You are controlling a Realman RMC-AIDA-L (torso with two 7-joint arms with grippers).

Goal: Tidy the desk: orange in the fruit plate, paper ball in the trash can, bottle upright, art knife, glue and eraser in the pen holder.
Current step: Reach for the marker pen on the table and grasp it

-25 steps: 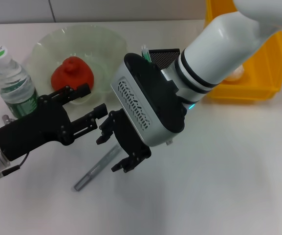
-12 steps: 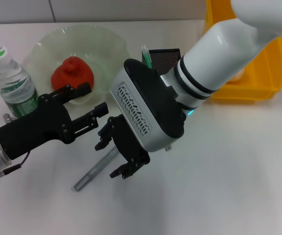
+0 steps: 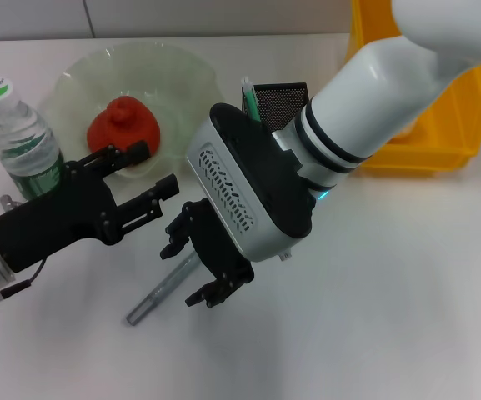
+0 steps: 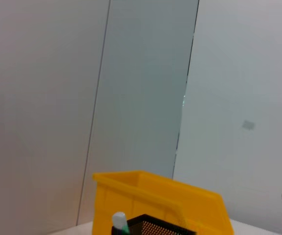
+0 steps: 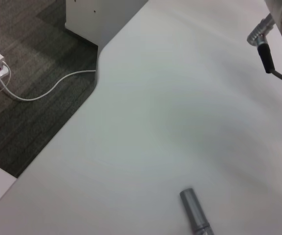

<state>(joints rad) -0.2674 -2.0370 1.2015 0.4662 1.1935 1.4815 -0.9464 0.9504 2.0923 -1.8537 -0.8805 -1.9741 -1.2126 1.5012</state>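
The grey art knife (image 3: 158, 293) lies on the white desk; its end also shows in the right wrist view (image 5: 195, 211). My right gripper (image 3: 192, 269) is open and hangs just above the knife's upper part, its fingers on either side. My left gripper (image 3: 152, 169) is open and empty, hovering beside the fruit plate (image 3: 144, 60), which holds the orange. The bottle (image 3: 19, 142) stands upright at the far left. The pen holder (image 3: 279, 100) holds a light green stick (image 3: 247, 90). The yellow trash can (image 3: 444, 125) is at the back right. The paper ball and eraser are hidden.
The left wrist view shows the trash can (image 4: 155, 200) and the pen holder (image 4: 165, 228) against a wall. The right wrist view shows the desk's curved edge (image 5: 89, 105), with floor and a white cable (image 5: 48, 88) beyond it. My right arm hides the desk's middle.
My right gripper has barely moved. My left arm has barely moved.
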